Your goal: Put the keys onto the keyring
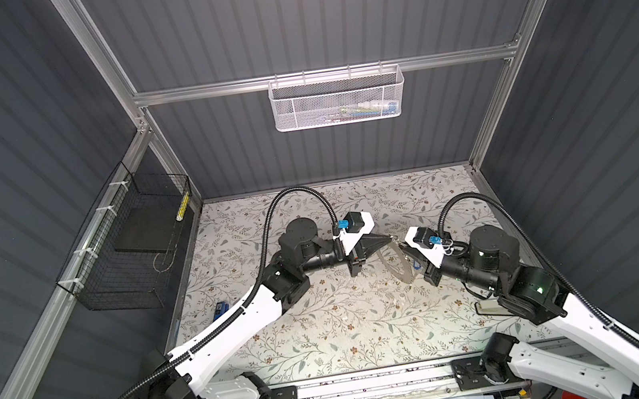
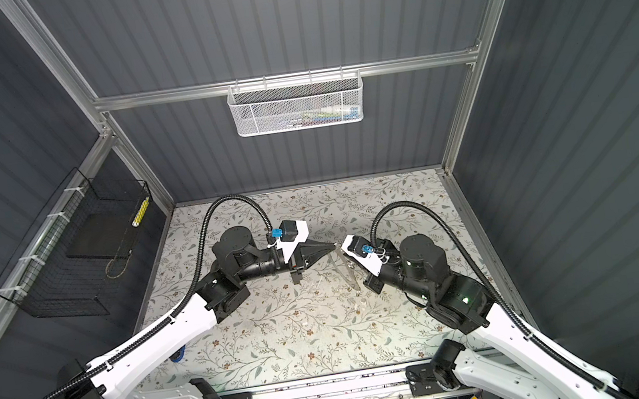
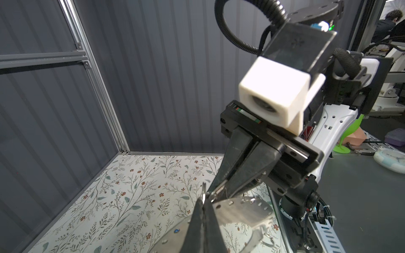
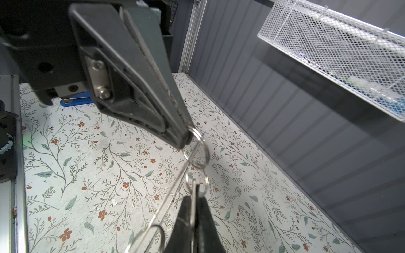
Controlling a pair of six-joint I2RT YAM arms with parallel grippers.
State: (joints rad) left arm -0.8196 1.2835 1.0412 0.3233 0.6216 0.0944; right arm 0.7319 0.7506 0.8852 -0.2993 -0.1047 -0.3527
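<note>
Pincer tips are almost meeting above the tabletop [image 1: 327, 333]: your left pincer [image 3: 205, 202] is reaching across with jaws clamping the keyring [image 3: 241, 211], which is hanging tilted below both tips. Your right pincer [image 4: 194, 200] is pointing back at it, jaws pinching a thin silvery piece [image 4: 193, 188] carrying a wire loop [image 4: 207, 183].

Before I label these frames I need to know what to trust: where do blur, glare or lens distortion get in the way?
Left wrist view: the white camera housing is blurred, and the keyring shows glare. Right wrist view: the left gripper looks soft; the small wire rings are sharper. In both top views the frame posts splay with wide-angle distortion; the table is brightest in front.
</note>
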